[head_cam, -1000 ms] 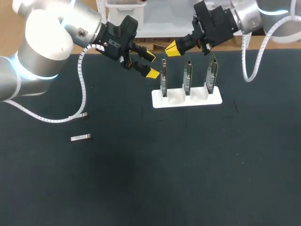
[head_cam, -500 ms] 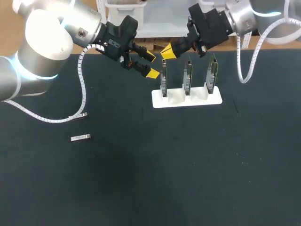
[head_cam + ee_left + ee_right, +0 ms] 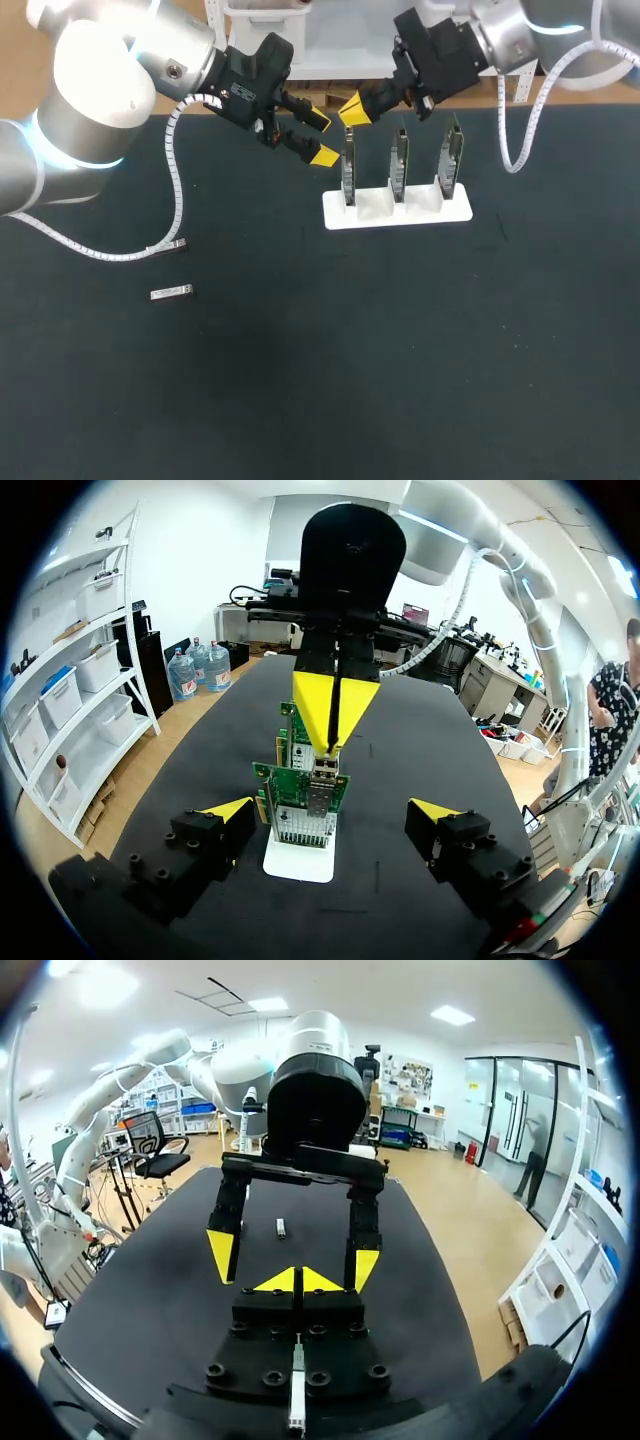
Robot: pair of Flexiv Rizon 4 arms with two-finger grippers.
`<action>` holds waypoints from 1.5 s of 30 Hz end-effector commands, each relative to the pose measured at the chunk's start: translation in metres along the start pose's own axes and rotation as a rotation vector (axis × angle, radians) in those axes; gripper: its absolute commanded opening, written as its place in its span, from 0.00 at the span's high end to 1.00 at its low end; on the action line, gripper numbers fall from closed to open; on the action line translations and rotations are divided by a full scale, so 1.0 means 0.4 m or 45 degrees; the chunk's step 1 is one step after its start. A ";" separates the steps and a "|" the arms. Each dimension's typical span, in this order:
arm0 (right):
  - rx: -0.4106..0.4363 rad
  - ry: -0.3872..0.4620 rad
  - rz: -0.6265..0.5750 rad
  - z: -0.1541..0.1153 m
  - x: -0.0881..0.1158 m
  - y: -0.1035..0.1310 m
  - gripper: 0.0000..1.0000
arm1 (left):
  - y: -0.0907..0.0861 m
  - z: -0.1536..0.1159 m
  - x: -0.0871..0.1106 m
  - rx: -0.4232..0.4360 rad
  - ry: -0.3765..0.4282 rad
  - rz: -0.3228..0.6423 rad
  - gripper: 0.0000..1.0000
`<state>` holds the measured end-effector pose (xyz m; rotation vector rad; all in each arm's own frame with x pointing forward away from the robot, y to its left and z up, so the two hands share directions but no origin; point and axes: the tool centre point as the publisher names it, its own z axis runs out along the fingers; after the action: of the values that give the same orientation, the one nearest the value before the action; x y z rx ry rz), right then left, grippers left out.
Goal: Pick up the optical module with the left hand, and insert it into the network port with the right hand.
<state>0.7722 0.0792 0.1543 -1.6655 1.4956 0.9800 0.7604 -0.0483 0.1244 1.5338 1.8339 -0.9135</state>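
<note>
The optical module point(image 3: 171, 292), a small silver bar, lies on the black mat at the left, far from both grippers; it also shows as a speck point(image 3: 281, 1227) beyond my left arm. My left gripper point(image 3: 321, 137) hangs open and empty just left of the leftmost network card point(image 3: 348, 165). My right gripper point(image 3: 350, 110) is shut with nothing visible in it, tips close above that card. From the left wrist, the left gripper point(image 3: 330, 815) frames the card point(image 3: 305, 795), and the right gripper's fingertips point(image 3: 335, 705) point down at its top.
Three green cards stand upright in a white holder point(image 3: 375, 215) at the back middle. A white cable point(image 3: 178, 190) from my left arm trails onto the mat near the module. White bins sit behind the table's far edge.
My right gripper has moved slightly left, closer to my left gripper. The left arm and the module have not moved.
</note>
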 end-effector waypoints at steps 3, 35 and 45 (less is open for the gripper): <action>-0.003 0.013 0.004 0.003 0.006 -0.012 1.00 | -0.002 -0.001 -0.001 -0.003 0.005 -0.003 0.00; -0.002 0.037 0.041 0.018 0.040 -0.009 1.00 | -0.002 -0.001 -0.001 -0.003 0.005 -0.003 0.00; -0.005 0.044 0.053 0.021 0.050 -0.007 1.00 | -0.002 -0.001 -0.001 -0.003 0.005 -0.003 0.00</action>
<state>0.7755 0.0778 0.1398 -1.6682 1.5564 0.9821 0.7604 -0.0483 0.1244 1.5338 1.8339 -0.9136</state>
